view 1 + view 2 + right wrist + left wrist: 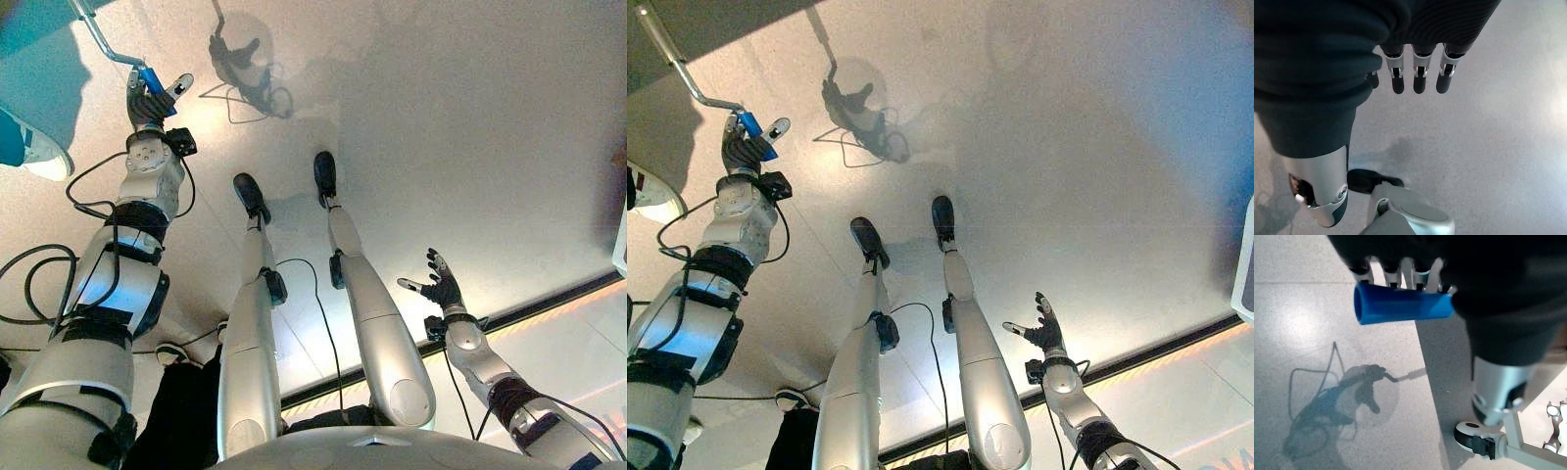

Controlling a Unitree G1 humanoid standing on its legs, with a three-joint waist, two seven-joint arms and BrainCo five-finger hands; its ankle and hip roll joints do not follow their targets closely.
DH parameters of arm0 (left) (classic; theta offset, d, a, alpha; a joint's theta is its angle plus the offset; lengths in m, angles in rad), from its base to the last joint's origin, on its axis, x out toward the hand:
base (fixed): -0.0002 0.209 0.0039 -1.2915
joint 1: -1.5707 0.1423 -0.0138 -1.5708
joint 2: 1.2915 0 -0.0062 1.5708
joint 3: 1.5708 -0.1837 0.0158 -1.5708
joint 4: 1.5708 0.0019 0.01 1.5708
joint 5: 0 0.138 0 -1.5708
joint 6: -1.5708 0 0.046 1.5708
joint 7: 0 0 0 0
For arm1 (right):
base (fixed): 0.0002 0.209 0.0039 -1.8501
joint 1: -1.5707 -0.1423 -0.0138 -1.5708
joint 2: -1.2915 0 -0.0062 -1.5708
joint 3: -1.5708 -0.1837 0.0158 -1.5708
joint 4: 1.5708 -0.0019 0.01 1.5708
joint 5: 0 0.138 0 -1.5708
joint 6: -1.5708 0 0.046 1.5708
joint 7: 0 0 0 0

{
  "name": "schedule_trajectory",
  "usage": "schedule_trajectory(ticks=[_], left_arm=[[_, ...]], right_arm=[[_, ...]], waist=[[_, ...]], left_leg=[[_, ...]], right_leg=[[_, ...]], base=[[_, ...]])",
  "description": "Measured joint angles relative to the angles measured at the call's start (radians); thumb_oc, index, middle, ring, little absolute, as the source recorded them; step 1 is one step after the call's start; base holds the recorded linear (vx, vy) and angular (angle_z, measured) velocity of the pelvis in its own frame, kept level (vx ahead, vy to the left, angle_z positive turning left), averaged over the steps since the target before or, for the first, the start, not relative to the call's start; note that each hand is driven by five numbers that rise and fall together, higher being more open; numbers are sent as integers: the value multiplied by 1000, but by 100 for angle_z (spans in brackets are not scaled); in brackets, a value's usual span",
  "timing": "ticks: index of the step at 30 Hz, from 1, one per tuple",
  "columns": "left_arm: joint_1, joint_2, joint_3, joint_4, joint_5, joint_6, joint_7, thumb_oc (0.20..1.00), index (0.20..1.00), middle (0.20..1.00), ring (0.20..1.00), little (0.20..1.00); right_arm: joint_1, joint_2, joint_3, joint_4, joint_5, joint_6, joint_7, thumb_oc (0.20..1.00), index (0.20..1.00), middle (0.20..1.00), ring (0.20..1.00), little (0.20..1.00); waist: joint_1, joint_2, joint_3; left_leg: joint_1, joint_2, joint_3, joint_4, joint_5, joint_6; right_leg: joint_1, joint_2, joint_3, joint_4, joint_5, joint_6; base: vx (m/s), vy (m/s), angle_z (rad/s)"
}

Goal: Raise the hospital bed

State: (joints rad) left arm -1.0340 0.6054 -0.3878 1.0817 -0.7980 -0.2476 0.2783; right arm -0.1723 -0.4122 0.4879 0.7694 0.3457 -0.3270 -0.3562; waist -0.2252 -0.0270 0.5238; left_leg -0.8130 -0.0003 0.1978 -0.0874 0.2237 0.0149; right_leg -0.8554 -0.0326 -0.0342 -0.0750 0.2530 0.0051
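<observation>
Left eye view looks down at a pale speckled floor (441, 127), with the left hand (147, 103) reached out toward the far left corner of the floor. Its fingers are opening round the blue grip (152, 80) of a bent metal crank (98, 34), which runs up and away to the far left edge. The right eye view has the same grip (750, 123) and shows more of the crank's rod (671, 59) angling off toward the corner. The left wrist view brings the blue grip (1400, 307) up close: a short blue tube lying across the opening fingers (1422, 276), one open end sticking out past the hand. That view also catches a castor wheel (1474, 438) on a white frame (1528, 448) standing on the floor, which the head views do not give.

The right hand (441, 286) hangs low on the right side, well apart from the crank, fingers spread and straight, thumb out, nothing in it. Its own wrist view shows those fingers (1418, 73) hanging straight over bare floor. A dark strip (549, 304) crosses the floor near the right hand. At the left edge a shoe (34, 147) and a teal leg of a person stand just beside the left arm.
</observation>
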Motion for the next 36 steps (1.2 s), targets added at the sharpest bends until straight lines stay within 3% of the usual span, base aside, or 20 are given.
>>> schedule_trajectory(ticks=[8, 21, 30, 36], left_arm=[[103, -48, 24, -14, 1, 3, -25, 1000, 1000, 1000, 1000, 1000], [408, -138, 111, -36, 52, 22, -89, 1000, 1000, 1000, 1000, 1000], [474, -182, 118, -33, 78, 24, -111, 1000, 1000, 1000, 1000, 1000], [579, -269, 136, 6, 92, 28, -131, 1000, 1000, 1000, 1000, 1000]], right_arm=[[0, 5, -1, 82, -2, 9, 1, 1000, 1000, 1000, 1000, 1000], [-1, 10, -46, 196, -3, 50, 22, 1000, 1000, 1000, 1000, 1000], [-2, 16, -50, 249, -30, 58, 36, 1000, 1000, 1000, 1000, 1000], [-10, 45, -89, 342, -42, 82, 44, 1000, 1000, 1000, 1000, 1000]], waist=[[23, 1, 0], [56, 1, 0], [78, 3, 1], [89, 15, 0]], left_leg=[[105, 0, 7, 0, -1, -1], [304, 1, 7, -1, -15, -19], [379, 1, 8, -1, -21, -25], [481, 5, 7, -1, -37, -40]], right_leg=[[99, -2, -1, 4, 0, 0], [293, -3, 0, 1, -11, 6], [368, -3, 0, 0, -14, 3], [470, -1, 1, 0, -29, -4]], base=[[-21, -10, 0], [-28, -6, -1], [0, 0, 0], [48, 4, 0]])
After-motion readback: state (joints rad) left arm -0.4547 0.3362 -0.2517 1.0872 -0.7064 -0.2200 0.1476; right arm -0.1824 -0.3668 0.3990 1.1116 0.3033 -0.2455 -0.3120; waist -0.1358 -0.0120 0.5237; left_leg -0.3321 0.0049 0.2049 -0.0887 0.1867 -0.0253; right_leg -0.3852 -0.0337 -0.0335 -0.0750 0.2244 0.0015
